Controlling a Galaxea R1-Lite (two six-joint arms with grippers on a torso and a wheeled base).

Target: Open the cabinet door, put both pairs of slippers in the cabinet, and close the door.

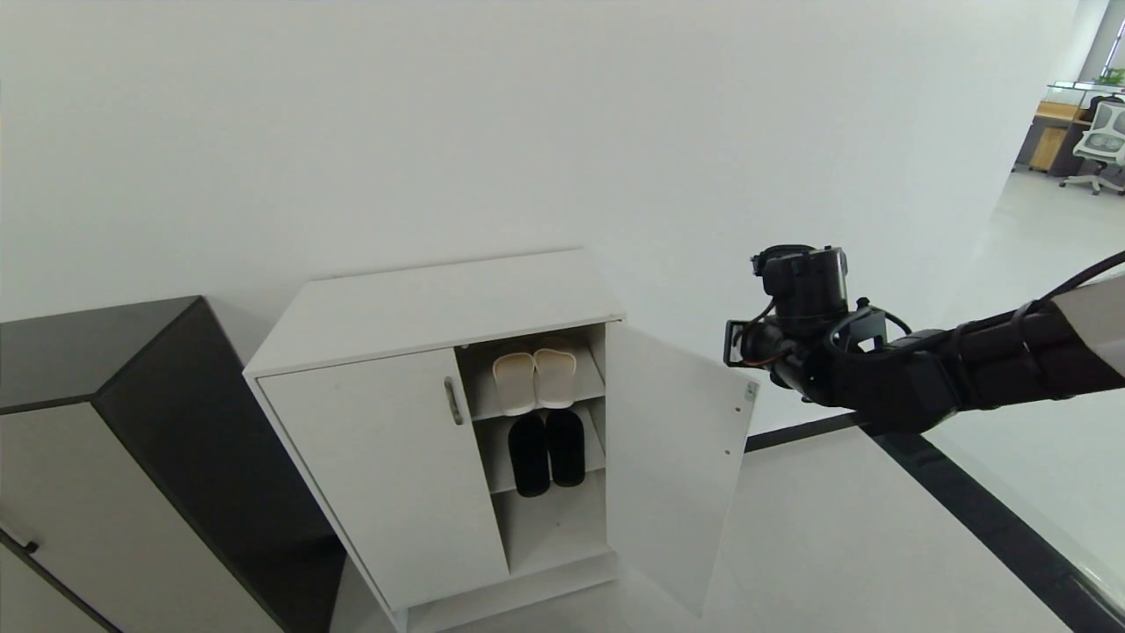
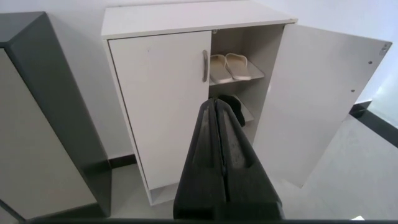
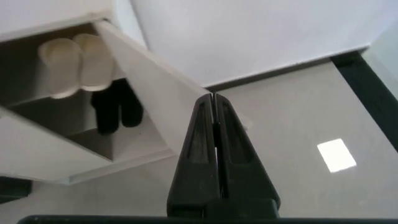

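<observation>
Nearest, the left gripper [image 2: 217, 102] hangs before the cabinet front, its fingers pressed together on nothing. The right gripper [image 3: 213, 98], fingers likewise pressed together and holding nothing, is held above the floor [image 1: 835, 545] near the free edge of the open right door [image 1: 677, 457]; whether it touches the door cannot be told. Beyond stands the white cabinet [image 1: 439, 303], its left door [image 1: 387, 475] shut. Inside, the white slippers [image 1: 534, 380] lie side by side on the upper shelf, and the black slippers [image 1: 547, 450] lie side by side on the shelf below. A dark cabinet [image 1: 132, 422] stands just beside the white one, on the robot's left. Farthest is the wall [image 1: 562, 123].
</observation>
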